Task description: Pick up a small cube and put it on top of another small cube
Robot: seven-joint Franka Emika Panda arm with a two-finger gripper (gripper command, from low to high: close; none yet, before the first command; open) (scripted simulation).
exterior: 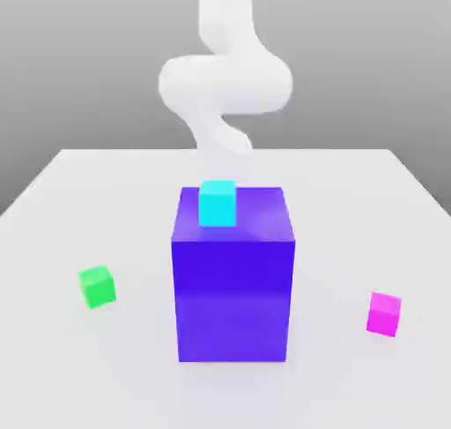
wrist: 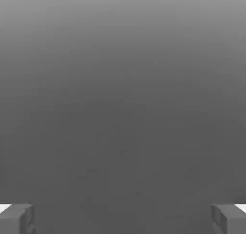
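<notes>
Gaping wide, the pincer (wrist: 123,218) frames bare grey, the small magenta cube (exterior: 384,314) nowhere between its fingertips.

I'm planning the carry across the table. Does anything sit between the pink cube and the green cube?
Yes. The big blue block, with a cyan cube on top, stands midway between the pink cube and the green cube.

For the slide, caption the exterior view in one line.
Magenta cube and green cube flank a blue block carrying a cyan cube.

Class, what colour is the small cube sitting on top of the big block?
Cyan cube, on the blue-violet block; exterior view.
</notes>
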